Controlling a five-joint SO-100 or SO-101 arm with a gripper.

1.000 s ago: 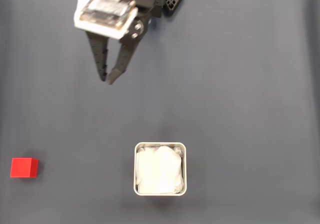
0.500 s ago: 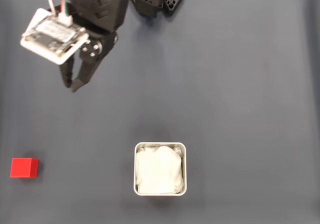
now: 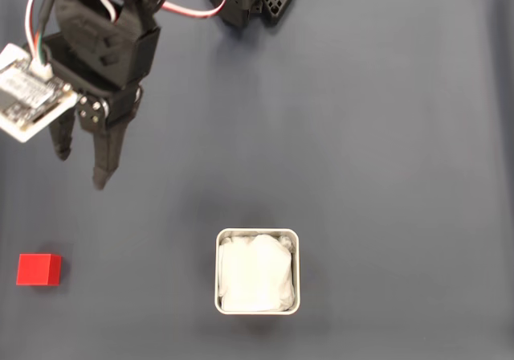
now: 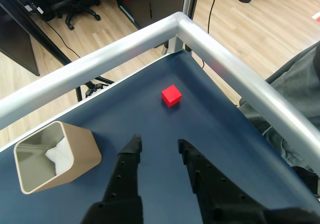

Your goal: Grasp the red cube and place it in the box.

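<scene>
claw (image 3: 80, 167) parted, red cube (image 4: 171, 95) unmarked

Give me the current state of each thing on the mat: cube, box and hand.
red cube: resting flat on the mat, untouched, apart from the box.
box: upright, open on top, white lining inside, no cube in it.
hand: open, holding nothing, fingers aimed toward the cube in the wrist view.

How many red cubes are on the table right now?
1. The red cube sits alone near the lower left edge in the fixed view, well left of the box; in the wrist view it lies ahead of the open gripper, near the table corner.
</scene>
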